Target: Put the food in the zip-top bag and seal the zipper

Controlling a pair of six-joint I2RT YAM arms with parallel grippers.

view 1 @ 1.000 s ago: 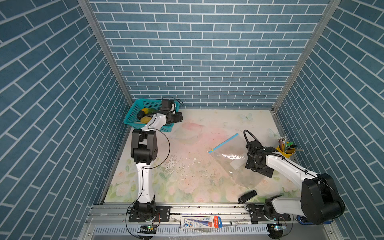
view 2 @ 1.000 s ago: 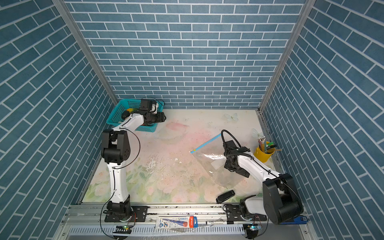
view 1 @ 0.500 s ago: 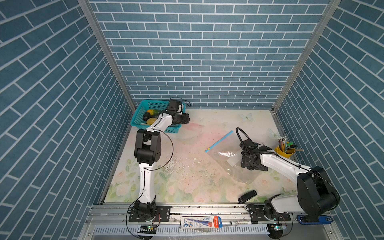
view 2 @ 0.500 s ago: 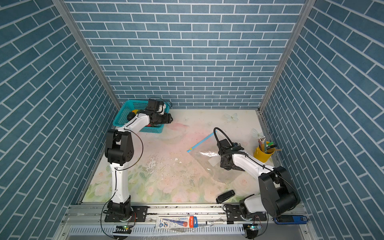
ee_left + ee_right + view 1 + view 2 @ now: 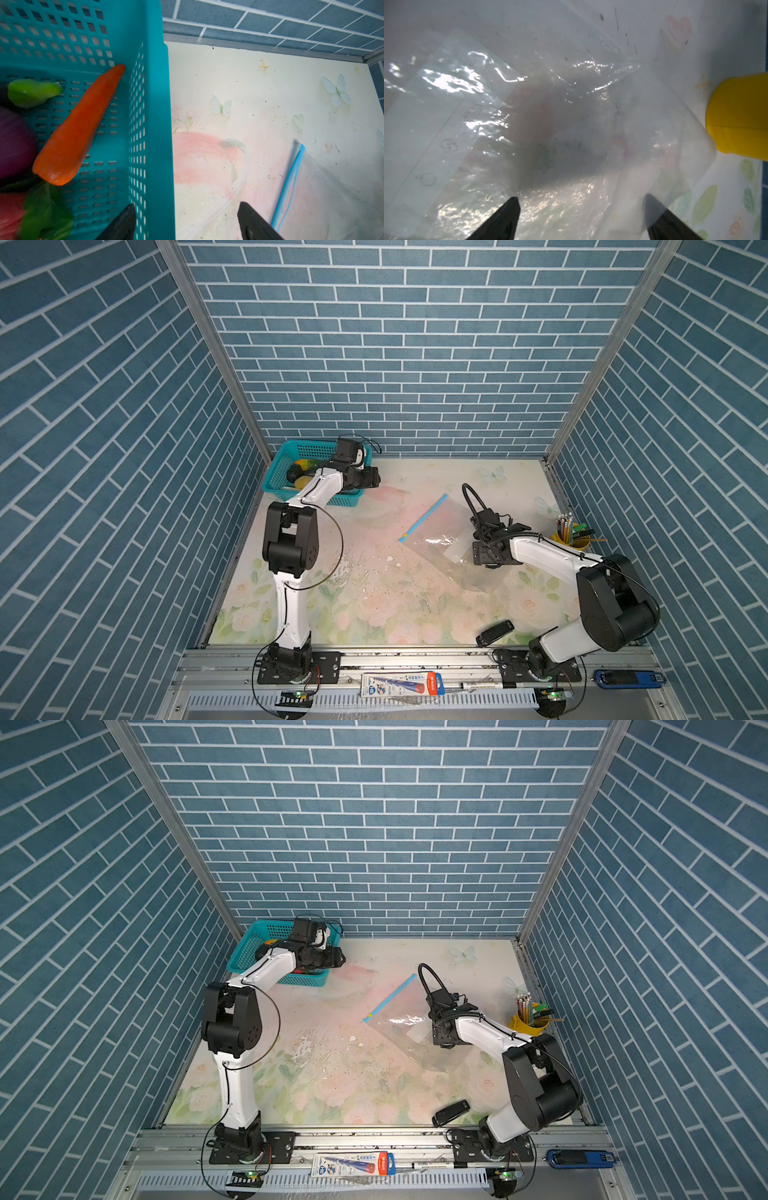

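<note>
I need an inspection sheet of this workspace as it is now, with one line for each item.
Surface: floral mat, flat, with dark specks and small white bits.
Job's things: zip-top bag lies flat right of centre, no food seen in it, zipper toward the middle; carrot and other food in the teal basket at the back left.
Clutter: yellow pencil cup beside the bag; black device near the front edge.
Grippers: left gripper open over the basket's wall, holding nothing; right gripper open over the bag.
Cables: a cable loop at the left arm, another at the right wrist.
Surroundings: blue brick walls; metal rail in front.
</note>
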